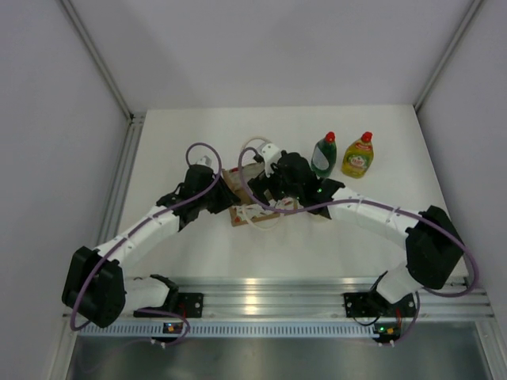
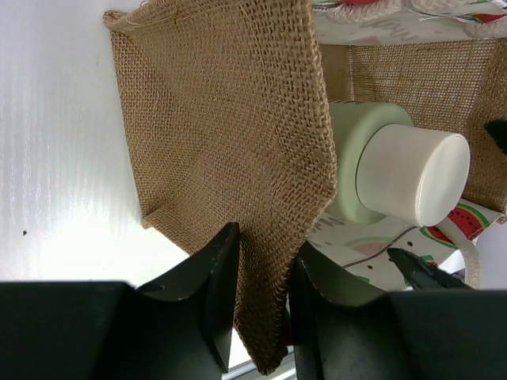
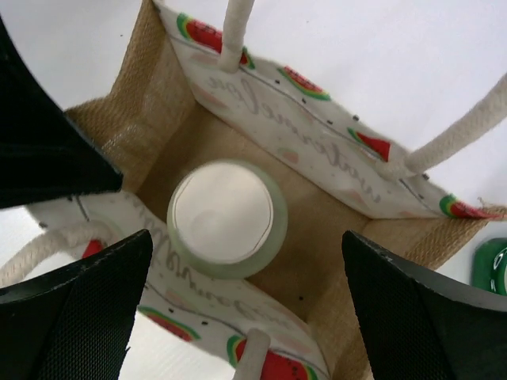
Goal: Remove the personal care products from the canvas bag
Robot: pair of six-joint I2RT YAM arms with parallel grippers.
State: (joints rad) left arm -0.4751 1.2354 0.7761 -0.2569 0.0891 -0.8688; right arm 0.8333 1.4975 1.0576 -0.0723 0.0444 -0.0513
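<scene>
The canvas bag [image 1: 252,212] stands mid-table, mostly hidden under both grippers. My left gripper [image 2: 265,261] is shut on the bag's burlap side wall [image 2: 222,119]; it shows in the top view [image 1: 224,198]. My right gripper [image 3: 245,237] is open, hovering over the bag's open mouth [image 3: 317,131], and shows in the top view [image 1: 275,186]. Inside stands the pale greenish-white cylinder with white cap [image 3: 226,218], also in the left wrist view [image 2: 408,174]. The dark green bottle [image 1: 323,155] and the yellow bottle [image 1: 358,154] stand on the table, right of the bag. I cannot make out the cream pump bottle.
The bag's rope handles [image 3: 467,131] loop out over its rim on both sides. The green bottle's edge [image 3: 493,267] is close to the bag's right corner. White walls and metal rails [image 1: 119,182] bound the table.
</scene>
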